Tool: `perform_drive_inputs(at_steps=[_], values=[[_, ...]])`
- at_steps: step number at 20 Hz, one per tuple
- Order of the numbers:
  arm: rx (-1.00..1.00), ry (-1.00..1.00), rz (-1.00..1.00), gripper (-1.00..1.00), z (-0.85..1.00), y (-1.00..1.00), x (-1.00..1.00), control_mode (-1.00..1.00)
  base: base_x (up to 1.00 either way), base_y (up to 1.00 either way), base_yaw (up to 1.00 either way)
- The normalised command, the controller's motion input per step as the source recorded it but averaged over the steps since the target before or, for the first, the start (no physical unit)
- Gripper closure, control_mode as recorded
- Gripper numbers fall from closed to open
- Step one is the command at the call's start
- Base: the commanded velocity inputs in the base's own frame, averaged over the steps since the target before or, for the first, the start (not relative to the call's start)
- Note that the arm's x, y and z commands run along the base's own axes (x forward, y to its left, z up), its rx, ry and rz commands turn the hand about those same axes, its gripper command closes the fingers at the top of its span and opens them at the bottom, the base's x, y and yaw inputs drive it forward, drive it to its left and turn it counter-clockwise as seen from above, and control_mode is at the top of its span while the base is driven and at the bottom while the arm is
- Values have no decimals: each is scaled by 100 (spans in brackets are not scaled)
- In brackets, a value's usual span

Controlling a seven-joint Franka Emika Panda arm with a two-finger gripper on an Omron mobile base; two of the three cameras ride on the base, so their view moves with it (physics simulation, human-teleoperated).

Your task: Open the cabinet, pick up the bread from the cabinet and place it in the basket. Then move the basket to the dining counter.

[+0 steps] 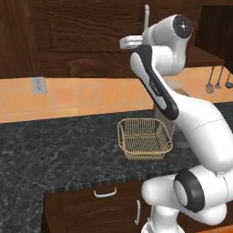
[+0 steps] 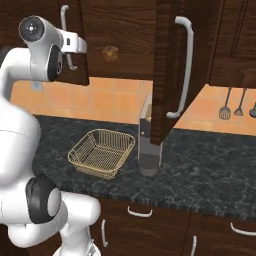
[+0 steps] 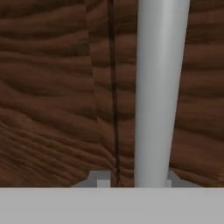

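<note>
Text, labels, brands: none readable in any view.
Numbers, signs: none readable.
Arm [image 1: 157, 84]: dark strip on the link at 1 o'clock of the basket [image 1: 144, 139] carries faint marks, too small to read.
Wall outlet [image 1: 39, 84]: plain plate at 10 o'clock of the basket, no lettering legible.
Cabinet [image 2: 165, 60]: bare wood grain, no marking.
</note>
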Motion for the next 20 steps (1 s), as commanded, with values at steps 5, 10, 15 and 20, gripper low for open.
perform_drive_inputs(at_steps=[5,10,15,20], values=[[0,-2,0,100,0,100,-100,-100,0,0,0],[0,0,0,100,0,100,-100,-100,0,0,0],[0,0,0,100,-1,100,-100,-100,0,0,0],[0,0,0,100,-2,100,-100,-100,0,0,0]])
